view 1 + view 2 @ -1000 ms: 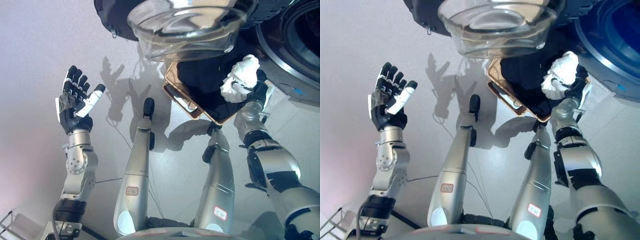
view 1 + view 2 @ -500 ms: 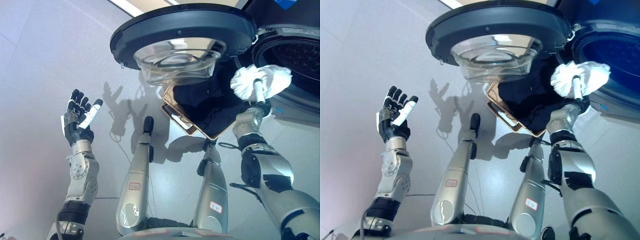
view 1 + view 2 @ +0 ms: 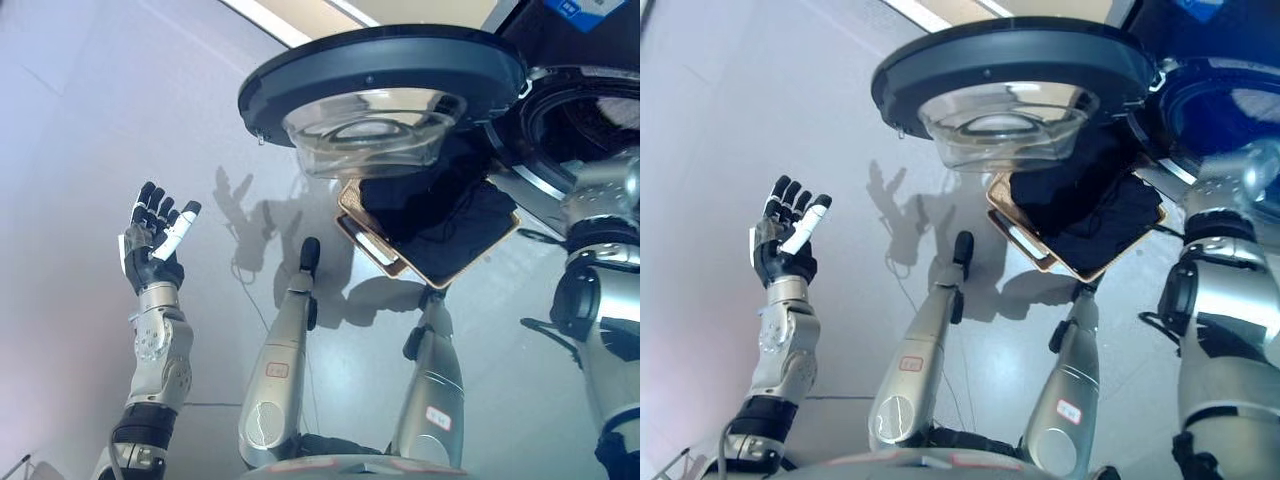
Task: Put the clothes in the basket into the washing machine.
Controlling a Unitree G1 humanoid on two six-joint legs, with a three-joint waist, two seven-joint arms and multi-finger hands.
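A tan basket (image 3: 365,238) stands on the floor under the open washer door, with dark clothes (image 3: 432,218) piled in it. The washing machine's drum opening (image 3: 585,112) is at the upper right. My right forearm (image 3: 603,215) reaches up to the drum's rim at the right edge; its hand shows in no view, but part of the white cloth shows inside the drum. My left hand (image 3: 152,238) is raised at the left, open and empty, far from the basket.
The round washer door (image 3: 380,62) with its glass bowl (image 3: 372,135) hangs open over the basket's far side. Grey floor (image 3: 120,120) spreads to the left and in front.
My right arm has carried the white cloth up and right to the drum; the hand has passed out of sight, with part of the cloth still showing in the drum. The camera has shifted. The left hand stays raised.
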